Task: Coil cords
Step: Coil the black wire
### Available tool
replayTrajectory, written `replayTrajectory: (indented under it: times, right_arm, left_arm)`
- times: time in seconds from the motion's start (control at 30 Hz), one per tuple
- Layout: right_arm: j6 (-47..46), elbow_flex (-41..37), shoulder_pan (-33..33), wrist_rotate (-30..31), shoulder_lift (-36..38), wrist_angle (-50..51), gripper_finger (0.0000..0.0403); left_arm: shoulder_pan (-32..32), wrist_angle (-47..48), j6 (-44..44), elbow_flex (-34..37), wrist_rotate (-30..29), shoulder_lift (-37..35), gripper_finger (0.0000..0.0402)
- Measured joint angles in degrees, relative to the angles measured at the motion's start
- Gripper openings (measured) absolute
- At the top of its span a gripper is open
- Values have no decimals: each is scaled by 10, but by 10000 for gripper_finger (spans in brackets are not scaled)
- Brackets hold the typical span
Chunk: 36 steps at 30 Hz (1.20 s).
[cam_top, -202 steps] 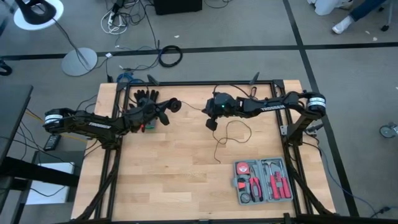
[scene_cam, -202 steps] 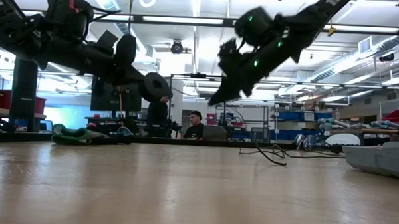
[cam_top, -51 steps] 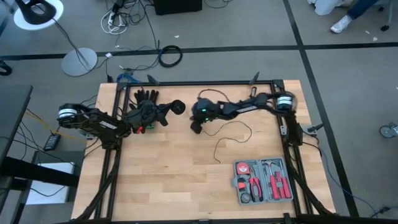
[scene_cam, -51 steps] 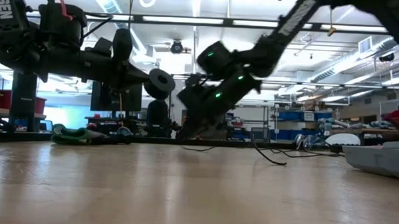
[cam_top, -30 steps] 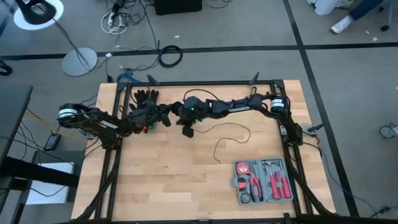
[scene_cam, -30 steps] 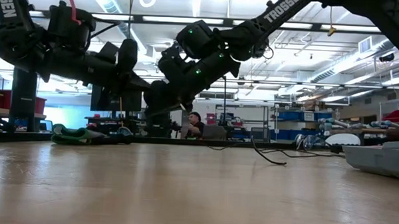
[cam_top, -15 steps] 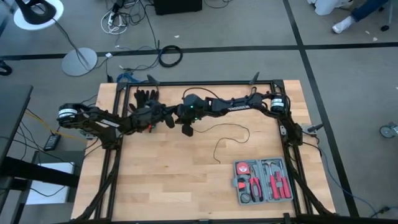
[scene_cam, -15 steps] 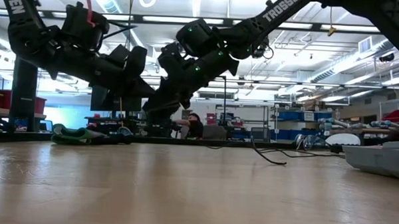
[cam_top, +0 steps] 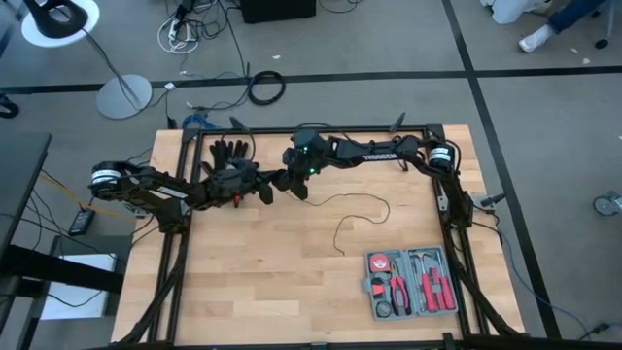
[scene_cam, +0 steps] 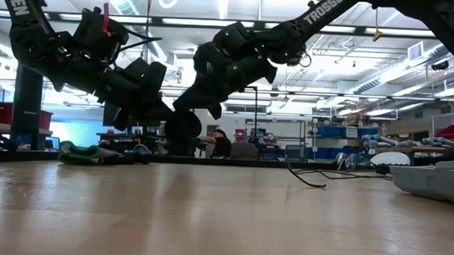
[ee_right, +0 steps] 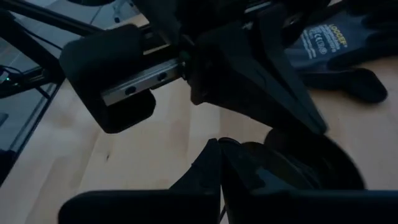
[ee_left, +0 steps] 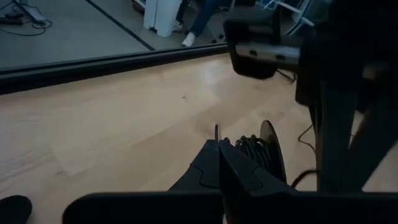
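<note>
Near the table's far edge, the disc (scene_cam: 183,127) is pinched by the closed left gripper (cam_top: 274,182), the clamped-shut right gripper (cam_top: 294,185) is crowded alongside, and most wire (cam_top: 352,216) is left uncoiled.

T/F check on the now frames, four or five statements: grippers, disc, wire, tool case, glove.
1. Both grippers are shut. True: left gripper and right gripper are closed.
2. The two grippers sit at opposite table ends. False: they meet near the table's far-middle.
3. The round black disc lies flat on the wood. False: it hangs above the table at the grippers.
4. Thin wire loops across the table. True.
5. The tool case is beside the glove. False: it lies at the near right, the glove at the far left.
</note>
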<state>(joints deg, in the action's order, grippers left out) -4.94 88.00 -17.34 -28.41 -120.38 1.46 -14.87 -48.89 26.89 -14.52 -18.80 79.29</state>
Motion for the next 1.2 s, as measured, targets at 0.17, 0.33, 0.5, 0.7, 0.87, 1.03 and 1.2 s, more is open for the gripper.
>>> replayTrajectory:
  times: [0.17,0.33,0.5,0.7,0.87,1.03,1.2]
  right_arm:
    - [-2,0,-13,-19,4,12,0]
    - [-15,0,-16,-44,4,12,0]
    - [-6,0,10,-30,4,-13,0]
    - [15,0,37,11,4,-33,0]
    - [17,-1,38,27,4,13,0]
    - [16,-21,38,44,5,12,0]
    - [20,-33,46,69,5,13,0]
  left_arm:
    - [0,0,0,0,4,0,0]
    - [0,-5,2,0,4,0,0]
    - [-1,-42,14,0,-9,0,0]
    - [-3,-65,35,0,-10,0,0]
    - [-3,-82,48,1,-1,0,0]
    - [-3,-90,51,1,-1,0,0]
    - [-5,-107,51,1,0,0,0]
